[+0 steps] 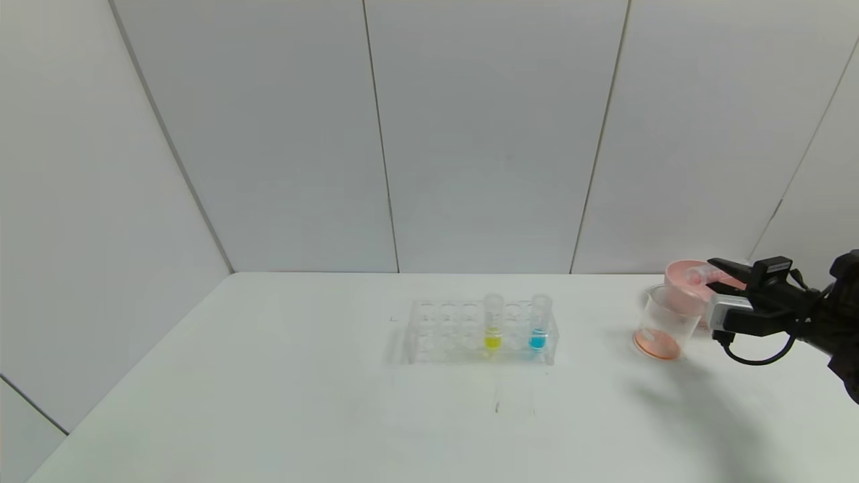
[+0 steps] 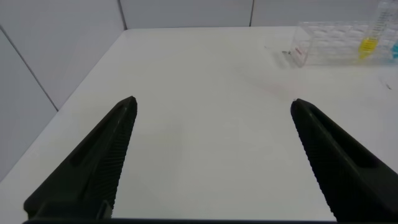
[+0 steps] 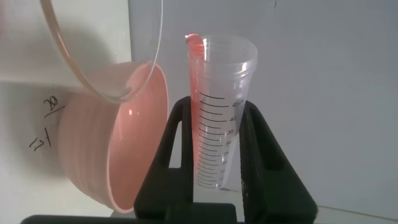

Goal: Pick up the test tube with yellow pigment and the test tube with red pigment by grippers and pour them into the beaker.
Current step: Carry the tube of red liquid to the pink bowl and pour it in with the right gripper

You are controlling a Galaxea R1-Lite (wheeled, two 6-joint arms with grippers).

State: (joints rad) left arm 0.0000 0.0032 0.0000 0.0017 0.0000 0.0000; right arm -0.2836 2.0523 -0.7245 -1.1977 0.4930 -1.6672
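My right gripper (image 1: pixel 717 276) is shut on the test tube with red pigment (image 1: pixel 701 274), which is tipped on its side with its mouth over the beaker (image 1: pixel 664 322). The beaker holds red-orange liquid at its bottom. In the right wrist view the tube (image 3: pixel 217 130) sits between the black fingers (image 3: pixel 177 143), with a red streak running to its mouth. The test tube with yellow pigment (image 1: pixel 492 322) stands upright in the clear rack (image 1: pixel 443 330) at mid table; it also shows in the left wrist view (image 2: pixel 371 37). My left gripper (image 2: pixel 212 102) is open and empty over the bare table, outside the head view.
A blue-liquid tube (image 1: pixel 539 323) stands in the rack to the right of the yellow one. A pink bowl (image 1: pixel 681 280) stands just behind the beaker; in the right wrist view the bowl (image 3: pixel 134 162) lies beside the held tube. The white table (image 1: pixel 268 402) meets walls behind and on the left.
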